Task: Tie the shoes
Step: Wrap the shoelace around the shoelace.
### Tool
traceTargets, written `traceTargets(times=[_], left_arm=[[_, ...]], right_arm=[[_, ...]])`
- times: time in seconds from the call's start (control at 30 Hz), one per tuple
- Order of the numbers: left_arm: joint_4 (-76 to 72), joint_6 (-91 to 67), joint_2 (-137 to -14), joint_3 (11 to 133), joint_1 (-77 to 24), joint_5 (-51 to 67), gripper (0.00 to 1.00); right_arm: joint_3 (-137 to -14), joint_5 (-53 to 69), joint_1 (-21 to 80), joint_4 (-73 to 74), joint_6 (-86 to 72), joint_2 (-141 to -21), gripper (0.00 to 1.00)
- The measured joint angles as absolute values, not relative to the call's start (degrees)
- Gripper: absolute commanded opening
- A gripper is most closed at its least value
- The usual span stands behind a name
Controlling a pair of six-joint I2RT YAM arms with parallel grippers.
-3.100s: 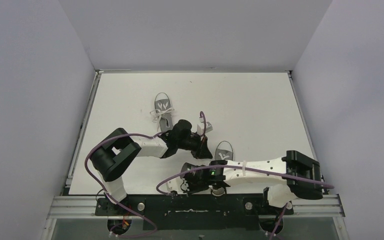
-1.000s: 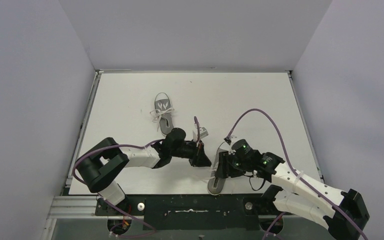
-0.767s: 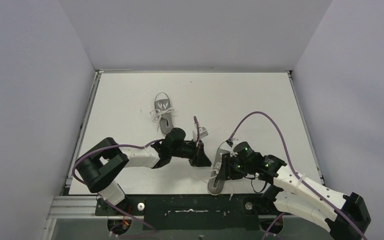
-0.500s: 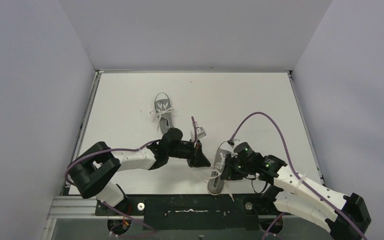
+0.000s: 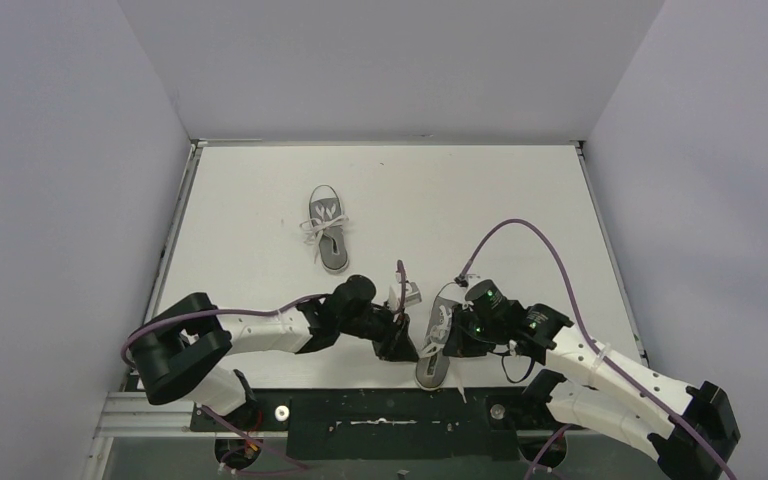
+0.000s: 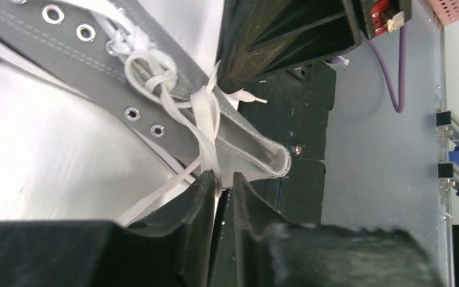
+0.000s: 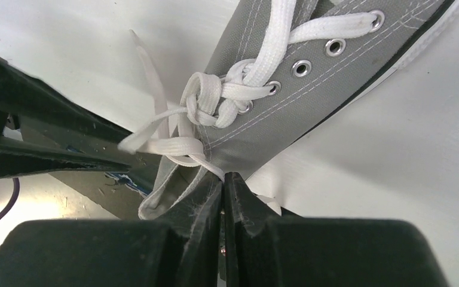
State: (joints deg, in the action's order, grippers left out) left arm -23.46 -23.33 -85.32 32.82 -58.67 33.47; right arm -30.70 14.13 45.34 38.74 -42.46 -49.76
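Observation:
A grey sneaker (image 5: 438, 335) lies at the table's near edge between my two grippers, its heel over the black rail. Its white laces (image 7: 206, 104) are knotted at the top eyelets. My left gripper (image 5: 400, 345) is at the shoe's left side, slightly open around a white lace (image 6: 206, 128) beside the shoe's tongue (image 6: 245, 143). My right gripper (image 5: 460, 338) is at the shoe's right side, shut on another strand of lace (image 7: 212, 168). The second grey sneaker (image 5: 328, 230) lies farther back on the left with its laces in a bow.
The black mounting rail (image 5: 390, 410) runs along the table's near edge, right under the shoe's heel. White walls close the table on three sides. Purple cables (image 5: 530, 240) arch from both arms.
My left gripper has moved nearer, up against the near shoe's left side. My right gripper stays at the shoe's right side. Earlier, the right arm swung over from the left.

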Motion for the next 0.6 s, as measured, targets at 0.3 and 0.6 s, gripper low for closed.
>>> traceTargets(times=[0.3,0.6], left_arm=[[-20.2,-21.9,-82.1,34.2,-51.1,35.7,0.66],[-24.3,-29.4,-95.9,44.2,-49.4,37.3,0.54]], right_arm=[[-30.7,14.3,45.3,39.4,-42.0,-50.5,0.11],[-31.1,14.3,45.3,39.5,-42.0,-51.0,0.11]])
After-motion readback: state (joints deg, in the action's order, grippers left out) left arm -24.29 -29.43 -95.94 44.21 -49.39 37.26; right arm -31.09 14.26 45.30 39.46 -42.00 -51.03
